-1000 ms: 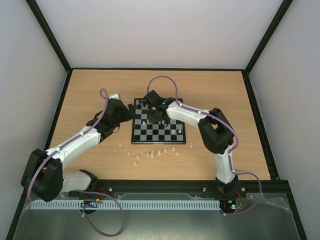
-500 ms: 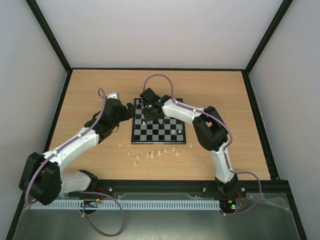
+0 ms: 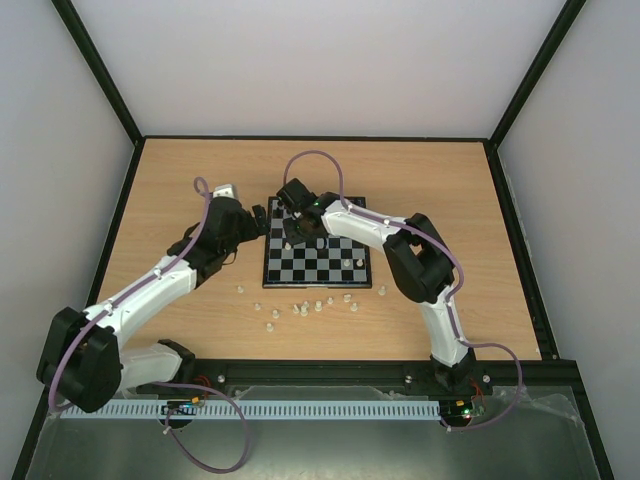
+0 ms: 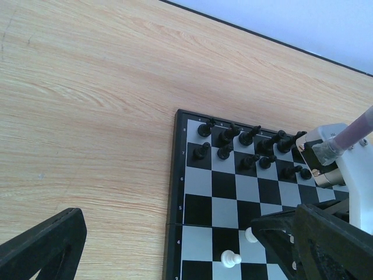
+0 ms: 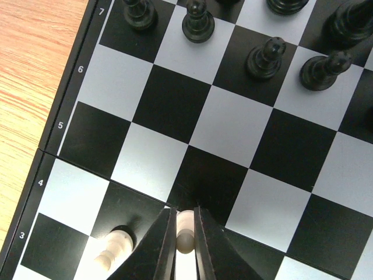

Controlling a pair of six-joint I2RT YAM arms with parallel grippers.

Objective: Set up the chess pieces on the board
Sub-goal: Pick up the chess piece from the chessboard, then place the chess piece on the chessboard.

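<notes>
The board (image 3: pixel 268 281) lies mid-table, with black chessmen (image 4: pixel 250 149) on its far rows. My right gripper (image 5: pixel 185 220) is shut on a white pawn (image 5: pixel 185 234), low over the board's left side near rows 3 and 4. Another white pawn (image 5: pixel 113 248) stands just left of it. In the top view this gripper (image 3: pixel 294 236) is over the board's left part. My left gripper (image 3: pixel 262 220) is open and empty beside the board's left rim (image 4: pixel 175 175). Two more white pieces (image 3: pixel 352 263) stand on the board's near right. Several chess pieces (image 3: pixel 303 308) lie loose on the table in front.
One loose white piece (image 3: pixel 382 291) sits off the board's near right corner, and others (image 3: pixel 241 289) lie to the near left. The right arm (image 3: pixel 375 228) stretches across the board's far half. The wooden table (image 3: pixel 180 180) is ringed by a black frame.
My right gripper has moved slightly left and closed on the white pawn. My left arm has shifted slightly back toward me.
</notes>
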